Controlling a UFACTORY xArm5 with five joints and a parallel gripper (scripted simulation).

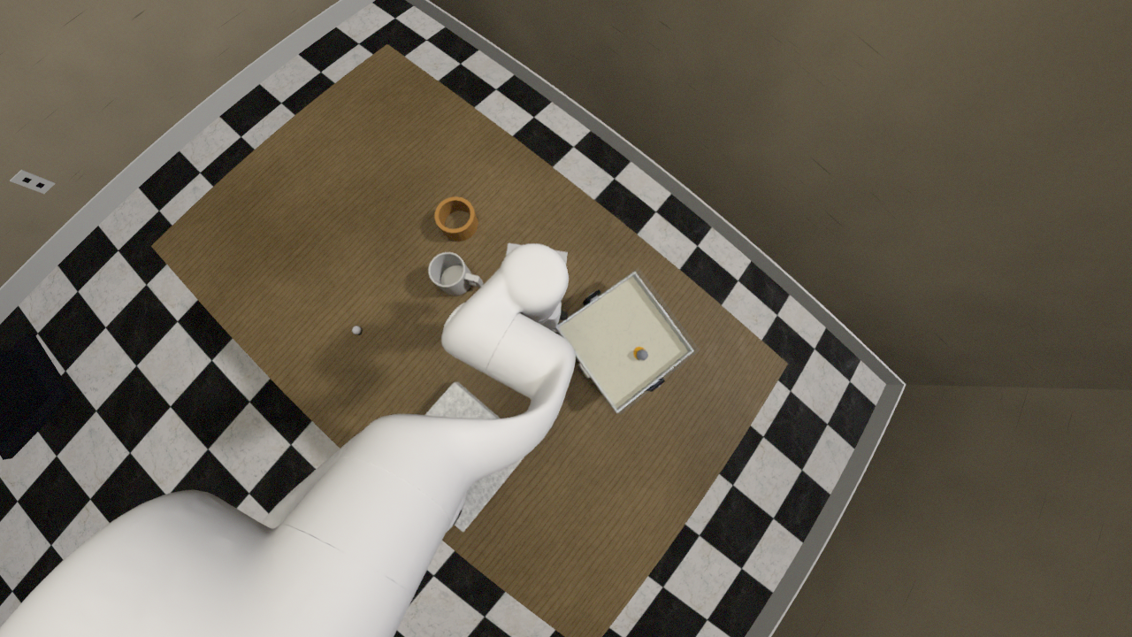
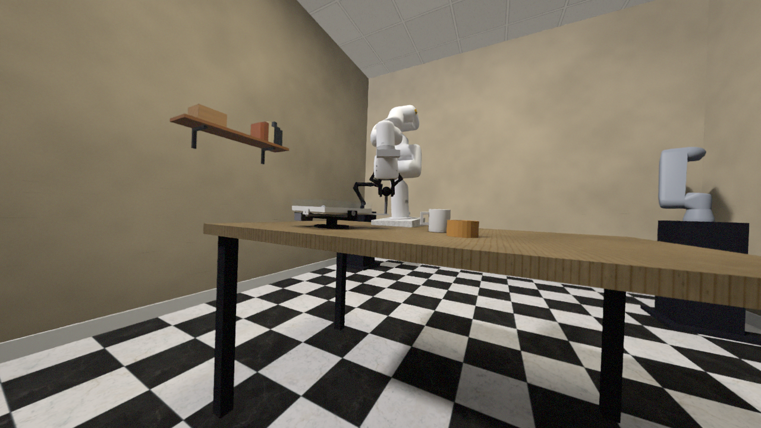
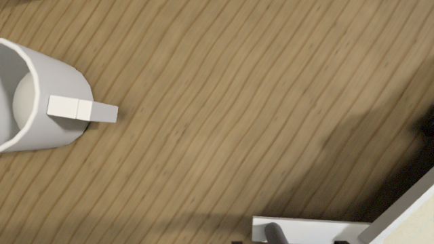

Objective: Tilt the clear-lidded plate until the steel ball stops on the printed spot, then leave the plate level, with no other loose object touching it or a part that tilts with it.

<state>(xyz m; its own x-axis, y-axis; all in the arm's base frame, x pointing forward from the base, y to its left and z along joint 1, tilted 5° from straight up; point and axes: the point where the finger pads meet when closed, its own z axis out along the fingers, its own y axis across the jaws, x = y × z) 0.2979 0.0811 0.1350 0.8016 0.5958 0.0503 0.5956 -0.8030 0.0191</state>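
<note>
The square plate (image 1: 663,310) (image 2: 319,208) with a white rim and cream floor sits on its black pivot stand right of the arm and looks about level. The steel ball (image 1: 642,356) rests on the orange printed spot (image 1: 636,350) near the plate's middle. A white tab with a grey handle peg (image 3: 275,232) sticks out from the plate's rim (image 3: 398,207). My gripper (image 2: 383,192) reaches straight down and is shut on that handle peg. In the top view the arm hides the gripper.
A white mug (image 1: 451,272) (image 2: 439,219) (image 3: 51,112) stands left of the gripper. An orange ring (image 1: 455,216) (image 2: 461,228) lies beyond it. A small loose ball (image 1: 355,329) lies further left on the wooden table (image 1: 301,237). A second grey robot (image 2: 681,183) stands off the table.
</note>
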